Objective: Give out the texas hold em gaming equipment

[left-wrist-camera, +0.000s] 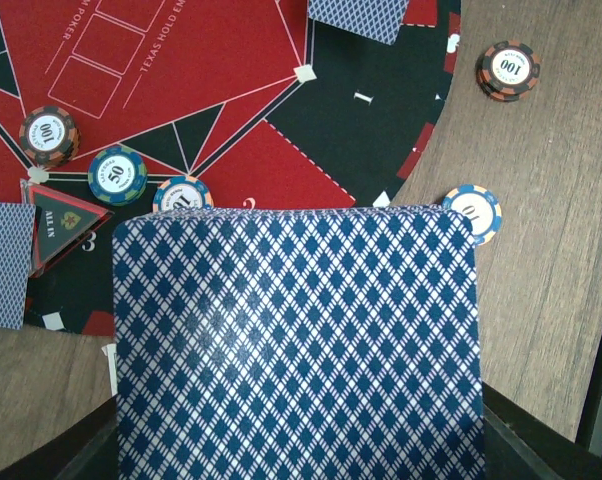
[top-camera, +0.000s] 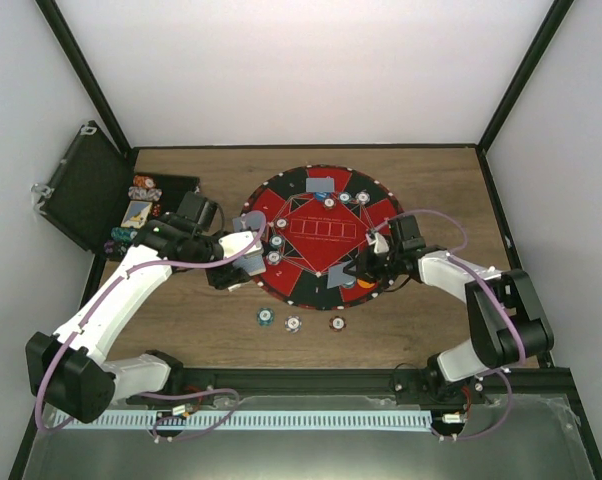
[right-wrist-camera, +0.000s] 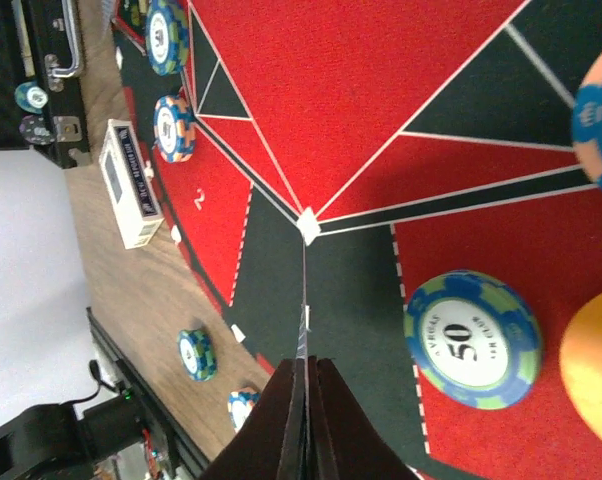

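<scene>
My left gripper (top-camera: 243, 252) is at the left rim of the round red-and-black mat (top-camera: 311, 262) and is shut on a deck of blue-backed cards (left-wrist-camera: 296, 345). The deck fills the lower middle of the left wrist view and hides most of the fingers. My right gripper (top-camera: 349, 270) (right-wrist-camera: 306, 365) is low over the mat's near black sector and is shut on a single card (right-wrist-camera: 303, 325), seen edge-on. Other cards lie on the mat at the far side (top-camera: 319, 184) and the left (left-wrist-camera: 3, 262). Chips lie on the mat, among them a 50 chip (right-wrist-camera: 471, 340) and a 100 chip (left-wrist-camera: 49, 133).
Three chips (top-camera: 266, 318) (top-camera: 293, 323) (top-camera: 337, 322) lie on the wood in front of the mat. An open black case (top-camera: 81, 185) with more chips and cards stands at the far left. A triangular marker (left-wrist-camera: 66, 222) lies on the mat. Black frame posts border the table.
</scene>
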`<state>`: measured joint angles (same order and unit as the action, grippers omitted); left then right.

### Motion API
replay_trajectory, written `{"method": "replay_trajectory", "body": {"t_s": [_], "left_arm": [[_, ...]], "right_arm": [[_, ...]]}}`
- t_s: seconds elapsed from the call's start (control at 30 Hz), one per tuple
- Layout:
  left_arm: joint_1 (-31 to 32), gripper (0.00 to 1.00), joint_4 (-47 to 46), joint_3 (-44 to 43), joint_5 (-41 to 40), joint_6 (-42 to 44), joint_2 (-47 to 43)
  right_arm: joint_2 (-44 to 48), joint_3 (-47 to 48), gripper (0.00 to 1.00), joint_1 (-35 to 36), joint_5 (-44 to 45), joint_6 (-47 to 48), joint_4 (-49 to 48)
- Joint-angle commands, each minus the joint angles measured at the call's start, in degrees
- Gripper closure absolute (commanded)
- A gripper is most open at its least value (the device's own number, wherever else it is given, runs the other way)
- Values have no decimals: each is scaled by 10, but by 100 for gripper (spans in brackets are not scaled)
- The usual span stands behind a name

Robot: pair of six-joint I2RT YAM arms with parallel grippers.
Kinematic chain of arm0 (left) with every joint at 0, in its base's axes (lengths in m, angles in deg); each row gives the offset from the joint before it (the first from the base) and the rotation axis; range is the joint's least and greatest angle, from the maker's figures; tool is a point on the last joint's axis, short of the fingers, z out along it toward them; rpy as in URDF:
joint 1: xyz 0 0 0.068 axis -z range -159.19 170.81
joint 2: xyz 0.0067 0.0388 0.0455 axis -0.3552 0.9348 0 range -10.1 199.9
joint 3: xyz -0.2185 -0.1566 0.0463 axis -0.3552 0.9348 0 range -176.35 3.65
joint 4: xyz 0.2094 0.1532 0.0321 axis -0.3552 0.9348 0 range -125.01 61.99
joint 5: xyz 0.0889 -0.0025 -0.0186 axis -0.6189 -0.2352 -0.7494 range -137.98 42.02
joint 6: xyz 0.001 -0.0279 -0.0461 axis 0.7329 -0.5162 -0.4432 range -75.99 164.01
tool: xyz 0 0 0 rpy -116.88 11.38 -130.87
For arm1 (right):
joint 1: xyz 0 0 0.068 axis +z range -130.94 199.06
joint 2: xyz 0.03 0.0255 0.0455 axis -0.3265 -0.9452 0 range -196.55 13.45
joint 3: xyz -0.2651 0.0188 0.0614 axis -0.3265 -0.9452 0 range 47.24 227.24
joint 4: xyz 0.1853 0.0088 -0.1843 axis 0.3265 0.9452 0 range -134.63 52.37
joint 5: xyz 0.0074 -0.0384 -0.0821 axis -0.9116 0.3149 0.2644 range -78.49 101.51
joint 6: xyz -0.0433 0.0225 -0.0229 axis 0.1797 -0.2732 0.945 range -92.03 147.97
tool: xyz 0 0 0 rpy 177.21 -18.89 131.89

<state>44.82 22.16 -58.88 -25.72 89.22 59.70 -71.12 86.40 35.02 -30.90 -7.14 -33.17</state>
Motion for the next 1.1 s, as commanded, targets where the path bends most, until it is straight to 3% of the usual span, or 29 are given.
{"method": "replay_trajectory", "body": {"t_s": [0.0,0.4,0.53,0.6,0.73,1.07], "left_arm": [[2,88,4,-12,7,8,0],[1,88,9,-24,16,10,4],[2,88,12,-25,16,11,1],[2,88,12,-26,16,11,1],[2,88,13,-26,18,12,3],[2,88,8,-27,24,11,1]], "right_arm": [[-1,0,94,3,54,18,13],[18,15,78,4,175,32,85],[49,38,67,3,233,30,122],[65,50,55,4,263,26,142],[90,75,51,11,299,23,161],[100,141,26,136,119,-67,56]]}}
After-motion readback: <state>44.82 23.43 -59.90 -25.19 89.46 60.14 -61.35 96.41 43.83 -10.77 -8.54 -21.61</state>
